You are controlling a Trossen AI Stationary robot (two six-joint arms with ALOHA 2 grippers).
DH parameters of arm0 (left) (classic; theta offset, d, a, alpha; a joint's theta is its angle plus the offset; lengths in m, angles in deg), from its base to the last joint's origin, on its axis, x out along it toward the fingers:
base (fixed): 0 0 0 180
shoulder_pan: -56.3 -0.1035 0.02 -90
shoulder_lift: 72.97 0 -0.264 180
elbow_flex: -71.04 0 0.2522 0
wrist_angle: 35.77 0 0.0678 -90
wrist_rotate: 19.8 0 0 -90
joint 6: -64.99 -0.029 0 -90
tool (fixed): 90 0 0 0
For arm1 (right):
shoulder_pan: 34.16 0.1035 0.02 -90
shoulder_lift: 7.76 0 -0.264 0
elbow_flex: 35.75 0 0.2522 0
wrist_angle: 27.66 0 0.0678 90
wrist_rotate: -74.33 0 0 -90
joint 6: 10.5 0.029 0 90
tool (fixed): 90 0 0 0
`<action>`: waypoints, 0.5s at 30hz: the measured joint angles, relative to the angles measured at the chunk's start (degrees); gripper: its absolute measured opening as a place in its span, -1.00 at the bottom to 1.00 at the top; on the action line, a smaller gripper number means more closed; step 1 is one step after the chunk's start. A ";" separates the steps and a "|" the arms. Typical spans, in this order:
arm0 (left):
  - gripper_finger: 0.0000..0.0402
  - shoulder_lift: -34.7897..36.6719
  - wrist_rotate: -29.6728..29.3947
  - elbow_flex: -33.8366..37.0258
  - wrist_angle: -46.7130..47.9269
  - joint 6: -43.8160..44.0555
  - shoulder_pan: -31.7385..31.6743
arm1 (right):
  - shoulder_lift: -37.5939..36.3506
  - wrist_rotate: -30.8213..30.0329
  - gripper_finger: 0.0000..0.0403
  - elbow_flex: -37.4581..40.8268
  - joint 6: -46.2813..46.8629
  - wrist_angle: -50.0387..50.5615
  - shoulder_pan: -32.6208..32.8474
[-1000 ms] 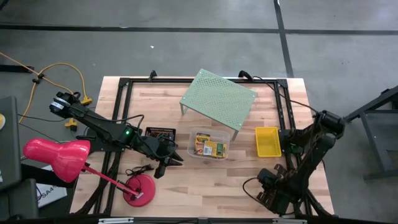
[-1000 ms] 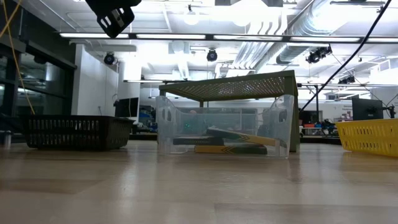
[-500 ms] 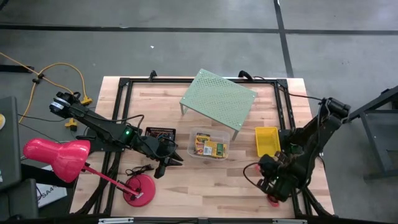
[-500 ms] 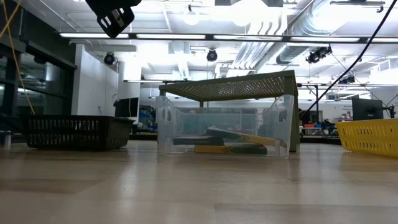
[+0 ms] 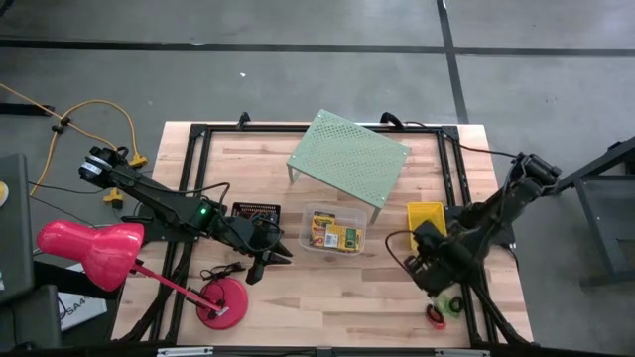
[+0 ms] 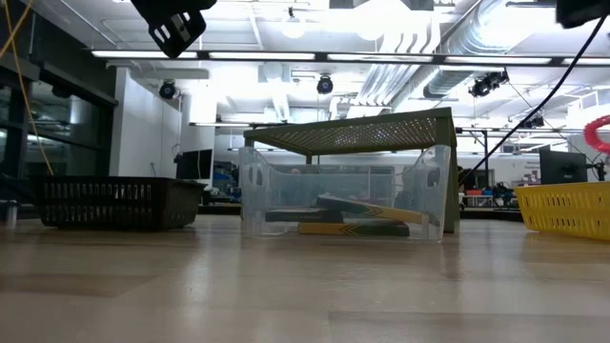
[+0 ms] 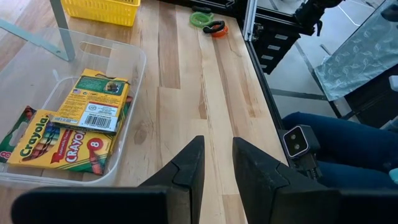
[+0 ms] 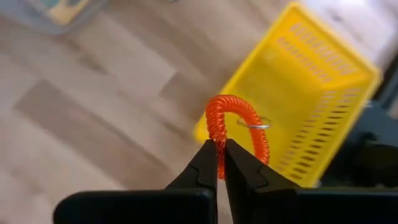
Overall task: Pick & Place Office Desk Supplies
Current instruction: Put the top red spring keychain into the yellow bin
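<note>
Bright ceiling lights and pipework fill the room beyond the pale wooden counter, which stands on a grey floor. At its middle sits the tub, and everything else is placed from it. Inside the tub lie green-and-yellow crayon boxes, stacked flat and overlapping. Behind the tub stands the green shelf, one leg just beside the tub's far corner. On the tub's left is the mesh tray; what it holds cannot be made out. On the tub's right, a little apart, is the yellow basket.

Near the counter's front right corner, well away from the tub, lie a green ring and, beside it, a black and a red ring.

The left end effector hangs over the counter just left of the tub's front, fingers slightly parted with nothing between them. The right end effector hovers in front of the basket, on the tub's right, clenched on an orange-red coiled band that arches above its tips.

A pink lamp stands at the counter's left edge. A person's blue-clad legs show beside the counter.
</note>
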 joint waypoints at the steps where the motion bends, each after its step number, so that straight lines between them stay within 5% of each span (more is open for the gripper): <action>1: -0.61 0.00 -0.01 0.00 0.00 -0.01 0.01 | 0.00 0.02 -0.98 0.00 0.01 0.94 -0.90; 15: -0.61 0.00 0.00 0.00 0.00 -0.02 0.02 | 0.00 0.35 -0.98 0.00 -6.89 5.50 -13.14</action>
